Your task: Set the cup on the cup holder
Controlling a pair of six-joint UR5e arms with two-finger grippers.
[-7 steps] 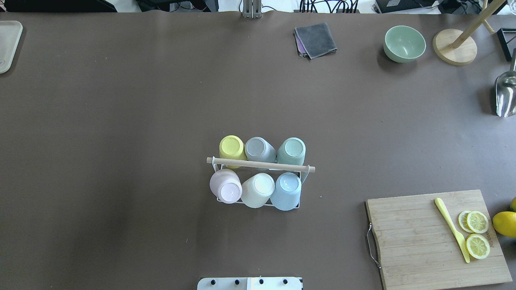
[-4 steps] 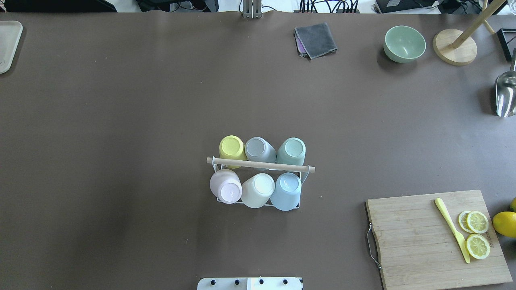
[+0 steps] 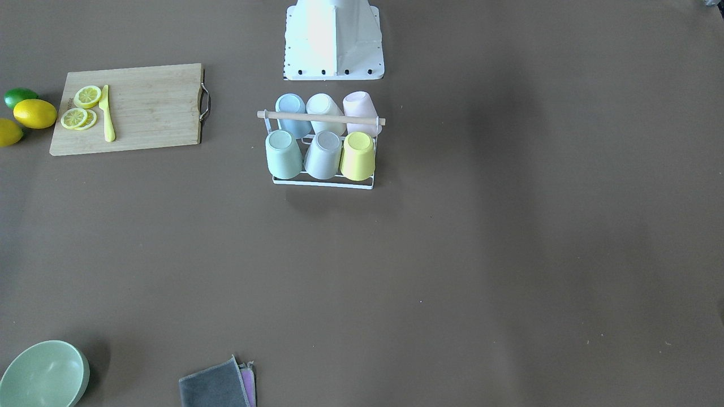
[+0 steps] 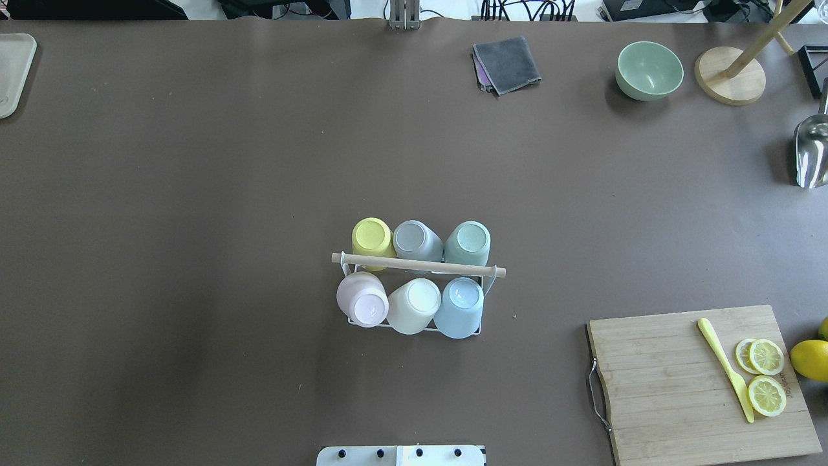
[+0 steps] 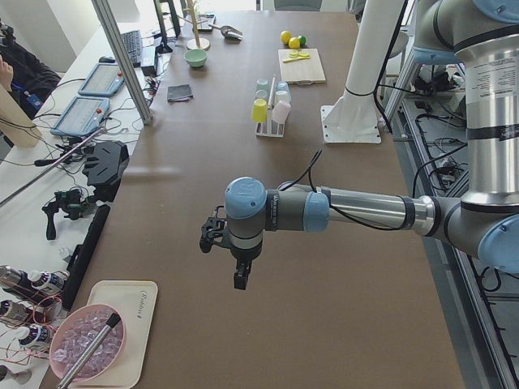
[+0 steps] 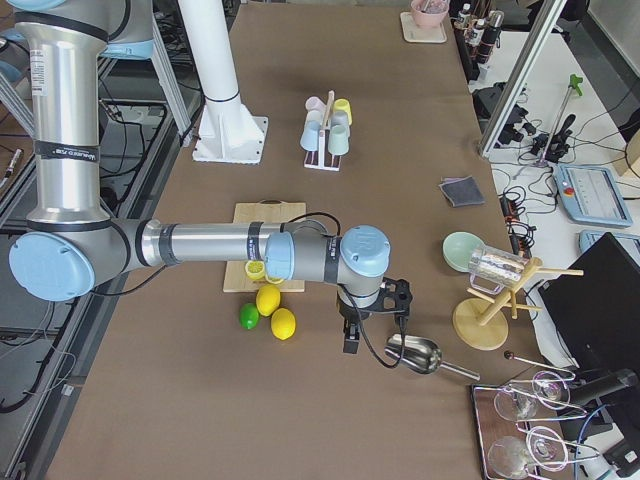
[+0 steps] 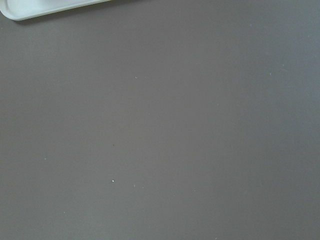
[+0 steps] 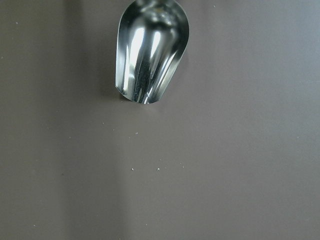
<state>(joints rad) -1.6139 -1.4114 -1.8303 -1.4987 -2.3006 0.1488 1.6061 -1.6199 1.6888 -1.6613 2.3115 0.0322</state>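
The white wire cup holder (image 4: 418, 265) with a wooden dowel handle stands at the table's middle, near the robot base; it also shows in the front view (image 3: 320, 118). Several pastel cups sit upside down on it: yellow (image 4: 371, 236), grey (image 4: 414, 239) and green (image 4: 468, 241) in the far row, pink (image 4: 363, 301), cream (image 4: 416, 304) and blue (image 4: 460, 305) in the near row. The left gripper (image 5: 240, 279) hangs far out at the table's left end, the right gripper (image 6: 350, 340) at the right end. Both show only in side views, so I cannot tell open or shut.
A cutting board (image 4: 698, 382) with lemon slices and a yellow knife lies front right. A green bowl (image 4: 649, 70), grey cloth (image 4: 506, 63), wooden stand (image 4: 729, 74) and metal scoop (image 8: 150, 50) sit at the far right. A white tray (image 7: 45, 7) lies at the far left.
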